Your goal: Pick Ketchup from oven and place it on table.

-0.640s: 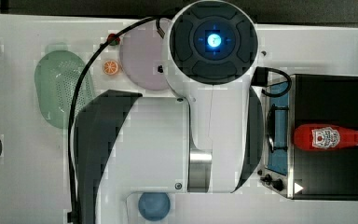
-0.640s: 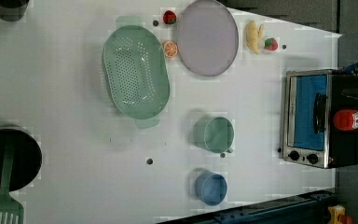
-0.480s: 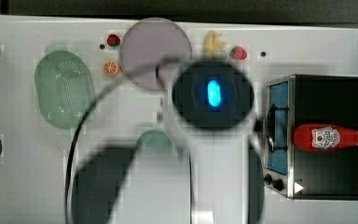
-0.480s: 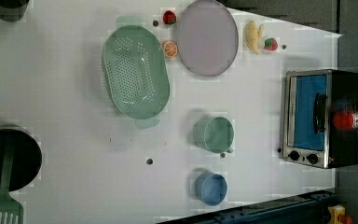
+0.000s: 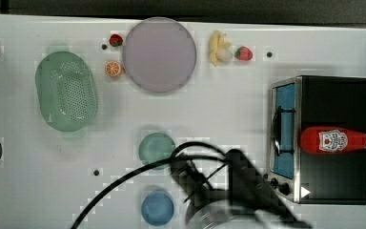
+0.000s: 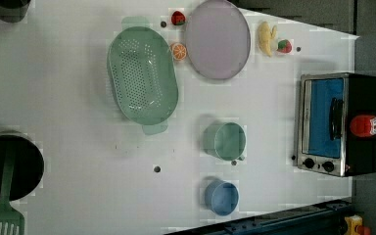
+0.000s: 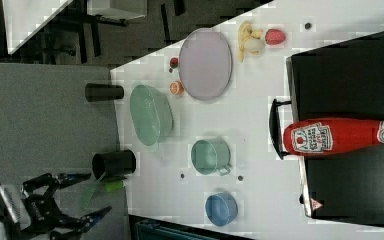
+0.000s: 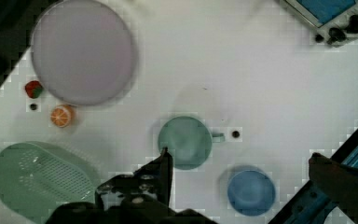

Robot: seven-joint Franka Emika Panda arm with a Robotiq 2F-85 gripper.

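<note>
my end effector [image 8: 235, 163] spread wide, gripping nothing, hovering over the counter [image 8: 270, 88], Ketchup [image 5: 336, 140] lying atop the oven [image 5: 336, 183]

We see a grey floor [image 7: 45, 125] beyond the tabletop's edge in the right view; dark furniture legs [image 7: 87, 30] stand on it near a second white surface [image 7: 30, 15]. In the left view, a dark blue rail [image 6: 284, 220] runs along the tabletop's lower edge; the light is even.

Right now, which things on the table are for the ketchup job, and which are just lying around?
For the job: Ketchup lying on top of the oven; the table; the gripper.

Just lying about: lilac plate, green colander, green cup, blue cup, banana, strawberries, orange slice.
</note>
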